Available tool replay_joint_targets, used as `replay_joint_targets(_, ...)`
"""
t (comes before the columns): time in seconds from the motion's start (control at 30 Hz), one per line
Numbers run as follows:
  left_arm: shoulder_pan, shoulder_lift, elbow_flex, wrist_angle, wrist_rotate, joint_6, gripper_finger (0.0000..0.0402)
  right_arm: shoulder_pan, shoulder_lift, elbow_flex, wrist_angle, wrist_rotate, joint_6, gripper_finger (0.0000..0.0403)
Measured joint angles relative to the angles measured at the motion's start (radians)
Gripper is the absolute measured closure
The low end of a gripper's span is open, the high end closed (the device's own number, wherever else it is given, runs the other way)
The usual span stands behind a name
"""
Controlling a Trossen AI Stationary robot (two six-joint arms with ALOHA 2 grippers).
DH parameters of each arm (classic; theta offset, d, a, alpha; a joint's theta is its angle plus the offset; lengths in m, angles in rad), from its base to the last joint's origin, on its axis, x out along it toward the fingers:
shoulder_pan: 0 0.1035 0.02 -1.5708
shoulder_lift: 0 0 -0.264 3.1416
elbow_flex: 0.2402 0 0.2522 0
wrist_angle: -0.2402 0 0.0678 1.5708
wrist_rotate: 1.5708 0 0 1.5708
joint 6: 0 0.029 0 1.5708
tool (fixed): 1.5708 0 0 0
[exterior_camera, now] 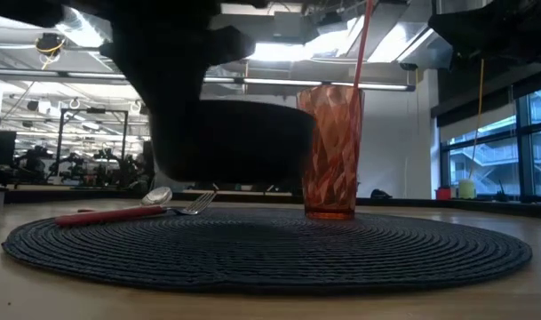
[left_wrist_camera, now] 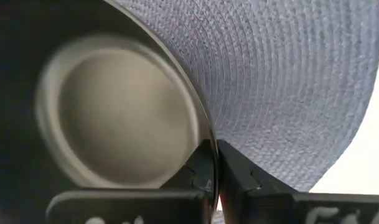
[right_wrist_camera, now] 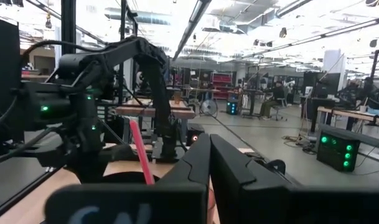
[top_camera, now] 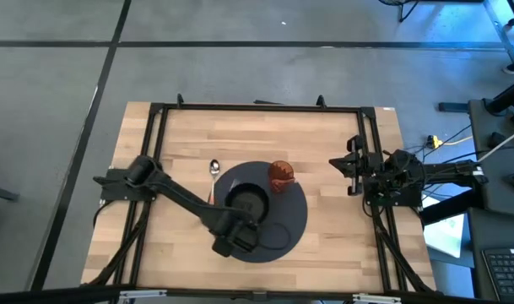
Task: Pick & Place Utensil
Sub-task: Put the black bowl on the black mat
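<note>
Holding a dark bowl (top_camera: 248, 203) by its rim w/ my left gripper (top_camera: 240, 221), fingers (left_wrist_camera: 201, 171) pinched tight on the edge, one inside and one outside as the left wrist view shows it. Bowl sits over the middle of the round dark woven placemat (top_camera: 294, 232), and in the low view it looks lifted clear of the mat, tho I can't be 100% sure of the gap. Utensils are off at the mat's left edge: a spoon (top_camera: 213, 168) w/ its bowl end on the bare wood table (top_camera: 341, 143), and from the low cam a fork (exterior_camera: 195, 204) lying just beside it, plus a red handle (exterior_camera: 106, 214) across the mat rim. The handle belongs to the fork. Red textured tumbler (top_camera: 280, 176) w/ a red straw (exterior_camera: 364, 40) stands upright on the far part of the mat, near the bowl but not touching. My right gripper (top_camera: 348, 165) is parked over the table's right side, well apart from all of it, fingers (right_wrist_camera: 195, 162) pressed together on nothing.
</note>
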Motion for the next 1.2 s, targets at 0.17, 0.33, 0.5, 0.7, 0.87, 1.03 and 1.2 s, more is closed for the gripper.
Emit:
replay_joint_targets(0.17,-0.003,0.052,0.051,0.017,0.038,0.066,0.0399,0.000,0.000,0.000,-0.027,-0.006,0.000,0.0393)
replay_joint_targets(0.33,-0.002,0.086,0.070,0.024,0.073,0.109,0.0399,0.000,0.000,0.000,-0.033,-0.005,-0.003,0.0393)
replay_joint_targets(0.5,0.006,0.093,0.074,0.041,0.064,0.148,0.0399,0.000,0.000,0.000,-0.033,-0.006,-0.007,0.0393)
replay_joint_targets(0.7,0.038,0.093,0.072,0.048,0.094,0.142,0.0399,0.000,0.000,0.000,-0.032,-0.006,-0.007,0.0393)
replay_joint_targets(0.87,0.044,0.093,0.072,0.044,0.140,0.108,0.0397,0.000,0.000,0.000,-0.032,-0.006,-0.008,0.0393)
replay_joint_targets(1.03,0.044,0.086,0.071,0.044,0.136,0.095,0.0373,0.000,0.000,0.000,-0.032,-0.006,-0.013,0.0393)
replay_joint_targets(1.2,0.043,0.086,0.071,0.059,0.129,0.042,0.0333,0.000,0.000,0.000,-0.032,-0.006,-0.031,0.0393)
